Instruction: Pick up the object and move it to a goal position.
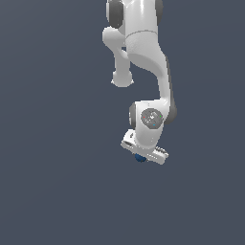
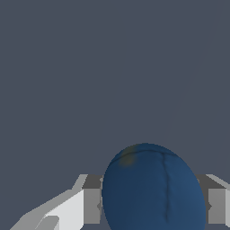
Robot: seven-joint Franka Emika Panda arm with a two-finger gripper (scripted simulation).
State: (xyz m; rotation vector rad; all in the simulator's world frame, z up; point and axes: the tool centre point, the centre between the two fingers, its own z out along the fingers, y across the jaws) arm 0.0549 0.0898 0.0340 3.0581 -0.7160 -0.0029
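Item: dark blue sphere (image 2: 153,188), smooth, with a faint seam line and a small yellowish patch near one edge. Round, so no long axis and no pointing direction to record. Position: between the jaws, a grey pad (image 2: 92,205) flush against each side. Gripper (image 1: 142,156): white, jaws closed onto the sphere, which shows as a small blue bulge beneath it in the exterior view. Arm (image 1: 143,52): white, reaching down from above. Surroundings: plain dark grey-blue ground (image 1: 52,182).

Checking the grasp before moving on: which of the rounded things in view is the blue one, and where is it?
Only the sphere is blue, sitting between the gripper fingers; the arm's rounded joints are white.
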